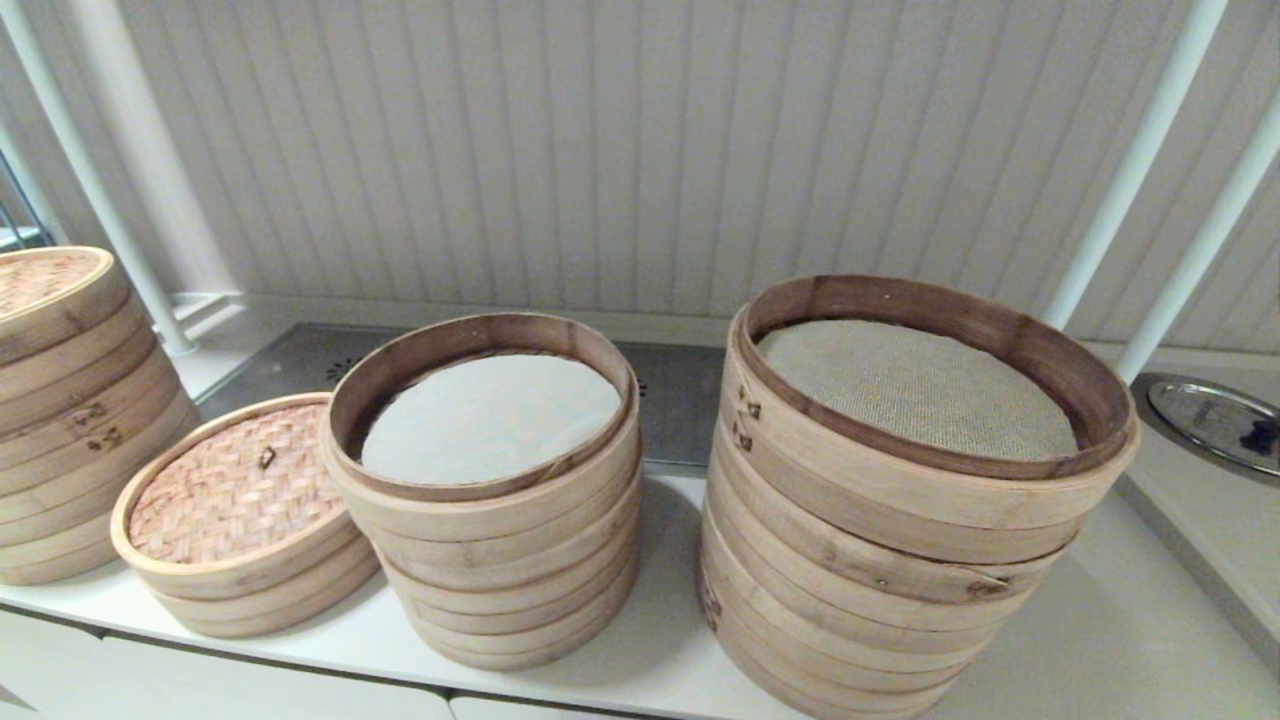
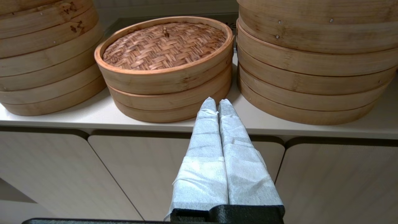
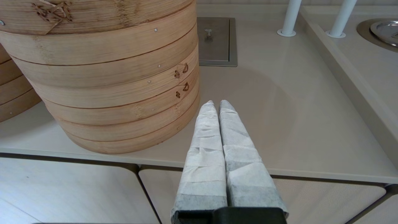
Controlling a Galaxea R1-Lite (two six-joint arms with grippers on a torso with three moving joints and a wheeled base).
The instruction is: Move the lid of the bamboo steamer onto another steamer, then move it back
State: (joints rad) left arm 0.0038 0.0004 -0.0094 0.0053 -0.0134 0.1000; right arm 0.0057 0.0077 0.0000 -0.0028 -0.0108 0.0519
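Left end effector (image 2: pixel 216 102) is held with fingers pressed together, empty, off the desk (image 2: pixel 93 115) edge. The bamboo steamer lid (image 2: pixel 164 46) is seated on the low steamer directly ahead and slightly above. Another steamer (image 1: pixel 485 480) stands just beside it. Right end effector (image 3: pixel 216 105), likewise closed, is farther away; left arm judged nearer.

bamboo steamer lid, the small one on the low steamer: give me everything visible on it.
The bamboo steamer lid is round, with a reddish-brown woven top inside a pale bamboo rim band and a small dark loop handle at its centre. It sits level and closed on a low two-ring steamer on the white counter, between the tall lidded stack and the open steamer with the white liner. Neither gripper touches it.
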